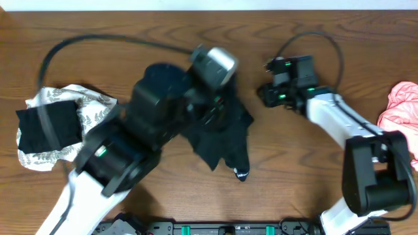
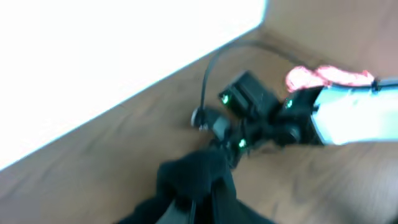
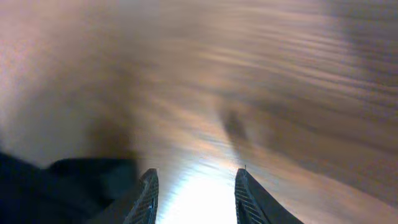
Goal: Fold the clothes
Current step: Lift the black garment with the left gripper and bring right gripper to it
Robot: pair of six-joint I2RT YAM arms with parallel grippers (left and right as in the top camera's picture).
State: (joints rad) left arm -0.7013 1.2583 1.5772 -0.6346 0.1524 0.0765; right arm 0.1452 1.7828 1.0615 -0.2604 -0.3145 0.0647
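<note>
The black shirt (image 1: 222, 140) hangs crumpled above mid-table. My left gripper (image 1: 219, 111) reaches in from the lower left and is shut on a bunched-up fold of black shirt (image 2: 199, 177) at its top; the left gripper (image 2: 199, 206) shows the cloth pinched between its fingers. My right gripper (image 1: 261, 94) hovers just beyond the shirt's upper right edge. In the right wrist view the right gripper (image 3: 196, 186) is open over bare wood, with black shirt (image 3: 62, 186) beside its left finger (image 3: 148, 196). The frames are motion-blurred.
A white leaf-print cloth (image 1: 91, 108) with a black piece (image 1: 49, 127) on top lies at the far left. A pink cloth (image 1: 401, 108) sits at the right edge, seen also as pink cloth (image 2: 329, 76) behind the right arm (image 2: 348, 118). A cable (image 1: 313, 39) loops at the back.
</note>
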